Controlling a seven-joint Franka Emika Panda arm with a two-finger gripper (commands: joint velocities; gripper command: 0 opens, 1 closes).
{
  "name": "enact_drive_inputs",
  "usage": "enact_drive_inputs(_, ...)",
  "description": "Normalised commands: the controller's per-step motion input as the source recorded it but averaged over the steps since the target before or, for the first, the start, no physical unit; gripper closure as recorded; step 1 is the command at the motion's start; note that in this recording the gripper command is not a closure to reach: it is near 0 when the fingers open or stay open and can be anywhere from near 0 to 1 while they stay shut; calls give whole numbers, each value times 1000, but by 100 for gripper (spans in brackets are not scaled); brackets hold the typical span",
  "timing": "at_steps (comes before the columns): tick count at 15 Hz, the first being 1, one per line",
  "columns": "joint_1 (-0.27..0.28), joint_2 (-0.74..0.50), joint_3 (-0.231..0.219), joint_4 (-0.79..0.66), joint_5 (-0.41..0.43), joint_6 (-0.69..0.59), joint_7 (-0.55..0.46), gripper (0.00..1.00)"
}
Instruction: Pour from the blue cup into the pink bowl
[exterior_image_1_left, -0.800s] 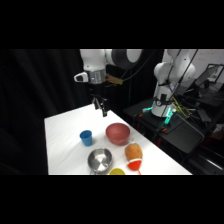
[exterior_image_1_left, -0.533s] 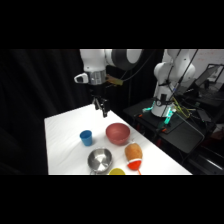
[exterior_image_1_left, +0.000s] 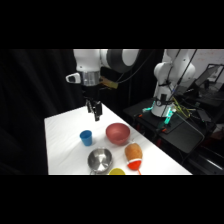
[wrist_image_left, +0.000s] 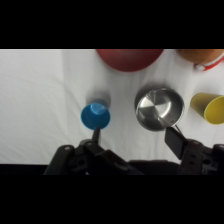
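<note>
The blue cup (exterior_image_1_left: 86, 137) stands upright on the white table, left of the pink bowl (exterior_image_1_left: 118, 133). My gripper (exterior_image_1_left: 95, 114) hangs above the table, behind and a little above the cup, touching nothing. In the wrist view the blue cup (wrist_image_left: 95, 115) is seen from above, just beyond my left finger (wrist_image_left: 96, 135). The right finger (wrist_image_left: 174, 139) is far off to the side, so the gripper (wrist_image_left: 135, 137) is open and holds nothing. Only the near part of the pink bowl (wrist_image_left: 129, 57) shows at the top edge.
A shiny silver bowl (exterior_image_1_left: 100, 160) sits in front of the cup, and shows again in the wrist view (wrist_image_left: 159, 108). An orange object (exterior_image_1_left: 133, 154) and a yellow cup (wrist_image_left: 210, 107) lie near the table's front right. Black equipment stands past the right edge.
The gripper has shifted slightly left, toward the blue cup. The dishes have not moved.
</note>
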Motion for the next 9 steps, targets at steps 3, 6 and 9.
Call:
enact_drive_inputs(3,2,293,0,209,-46,349,199,0)
enact_drive_inputs(6,8,323,-21,208,-16,276,188,0)
enact_drive_inputs(9,21,280,-25,219,25,173,146,0)
